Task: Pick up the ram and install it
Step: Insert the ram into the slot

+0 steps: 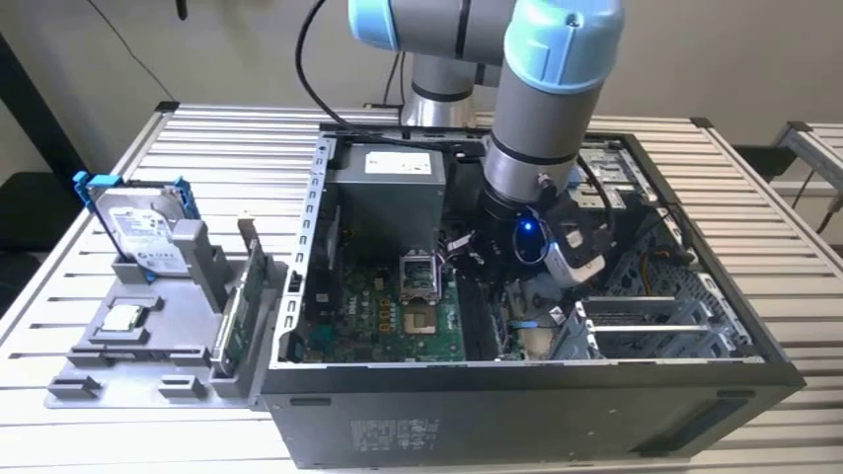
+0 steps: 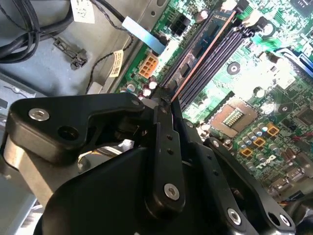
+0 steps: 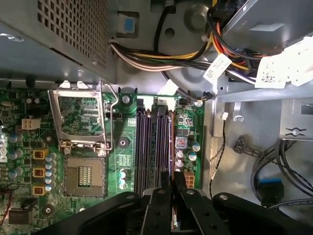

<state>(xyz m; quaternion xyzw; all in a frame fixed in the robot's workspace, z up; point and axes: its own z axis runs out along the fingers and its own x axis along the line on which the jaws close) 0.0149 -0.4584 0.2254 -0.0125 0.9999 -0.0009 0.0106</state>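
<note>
Half sunk into the open computer case, well apart from the grey holder on the exterior view's left. Gripping the ram with the gripper pinched shut on it, thin edge lined up along the dark memory slots, to the exterior view's right of the processor socket on the green motherboard.

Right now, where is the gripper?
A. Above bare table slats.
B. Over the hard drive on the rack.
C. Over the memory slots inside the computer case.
C: in the first wrist view the gripper sits just above the memory slots.
</note>
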